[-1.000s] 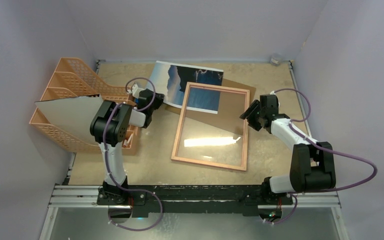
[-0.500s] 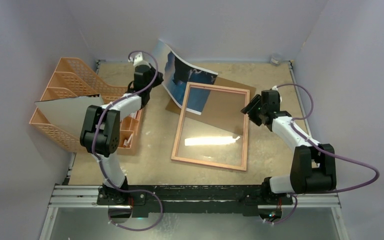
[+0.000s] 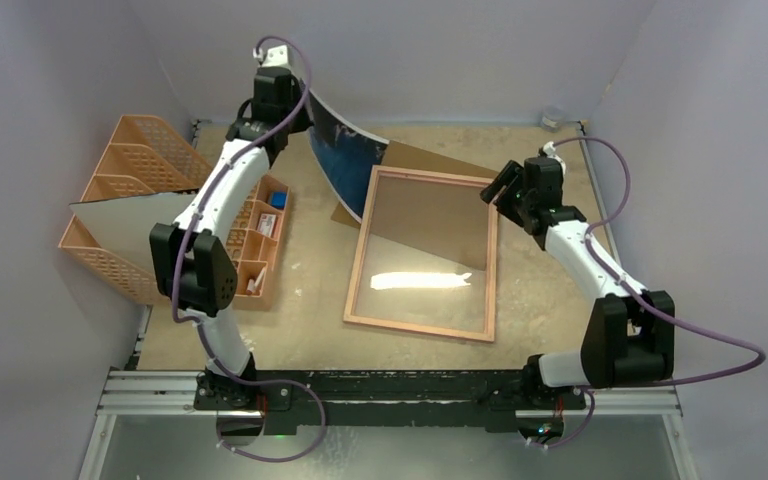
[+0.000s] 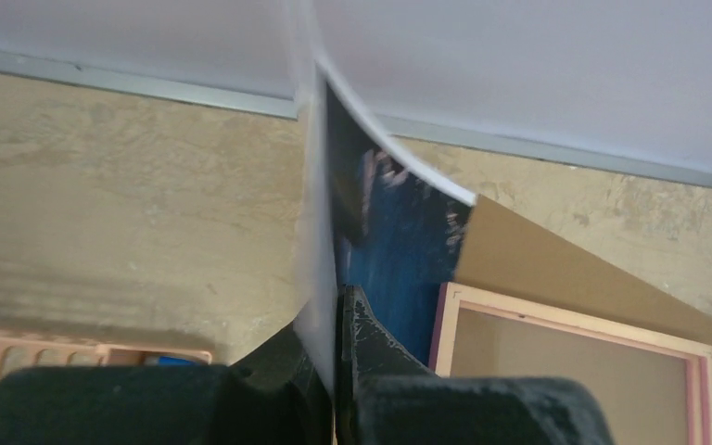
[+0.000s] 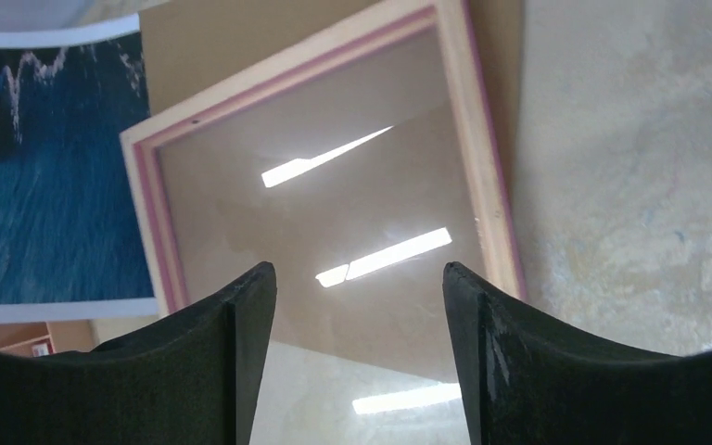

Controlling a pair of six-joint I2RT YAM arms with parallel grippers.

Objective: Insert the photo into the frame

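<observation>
1 board (image 3: 440, 160) lies under frame (image 3: 420, 328), orange rack (image 3: 135, 150) left. Left gripper (image 4: 336, 324) pinches photo (image 4: 389, 241), raised behind frame; right gripper (image 5: 354, 273) hangs open, empty, over frame.

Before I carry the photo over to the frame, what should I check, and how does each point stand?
1. Left gripper shut on the edge of the blue sea paper photo: ok.
2. Photo's lower corner free of the pink-bordered rectangular frame: cannot tell.
3. Frame opening unobstructed: ok.
4. Frame flat on the table: not ok, its far end lies over the flat brown backing board.
5. Right gripper open, empty, near the frame's far right corner: ok.
</observation>
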